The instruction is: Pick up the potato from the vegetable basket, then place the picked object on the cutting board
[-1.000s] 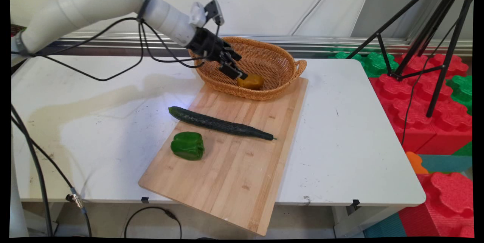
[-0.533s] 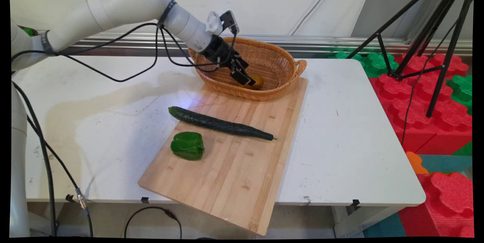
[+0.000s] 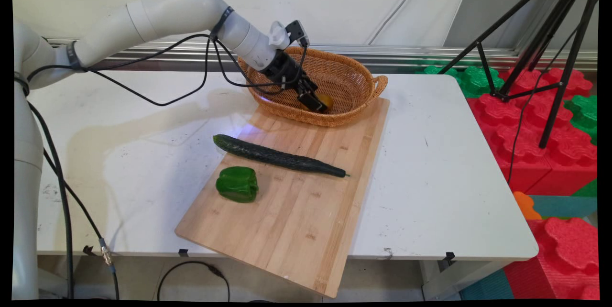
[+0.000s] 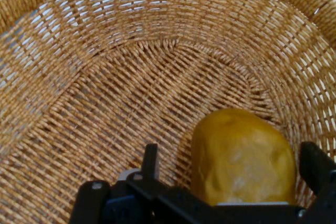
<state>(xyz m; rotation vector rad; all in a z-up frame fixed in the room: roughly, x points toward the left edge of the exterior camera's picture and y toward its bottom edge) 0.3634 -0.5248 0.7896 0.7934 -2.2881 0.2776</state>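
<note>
A yellow-brown potato (image 3: 328, 101) lies in the wicker basket (image 3: 364, 75) at the back of the table. My gripper (image 3: 319, 104) reaches down into the basket from the left and is open. In the hand view the potato (image 4: 241, 150) sits on the basket's woven floor (image 4: 157, 51) between the two fingers of the gripper (image 4: 231, 163). The right finger (image 4: 316, 167) is close beside it, and a gap shows between it and the left finger (image 4: 150, 160). Most of the potato is hidden by the gripper in the main view.
A wooden cutting board (image 3: 296, 216) runs from the basket to past the table's near edge. On it lie a long cucumber (image 3: 279, 156) and a green bell pepper (image 3: 237, 183). A black tripod (image 3: 526, 58) and red and green foam blocks (image 3: 540, 144) stand to the right of the table.
The arm has swung right and down, carrying the gripper deeper into the basket until its fingers stand on either side of the potato. The other things have not moved.
</note>
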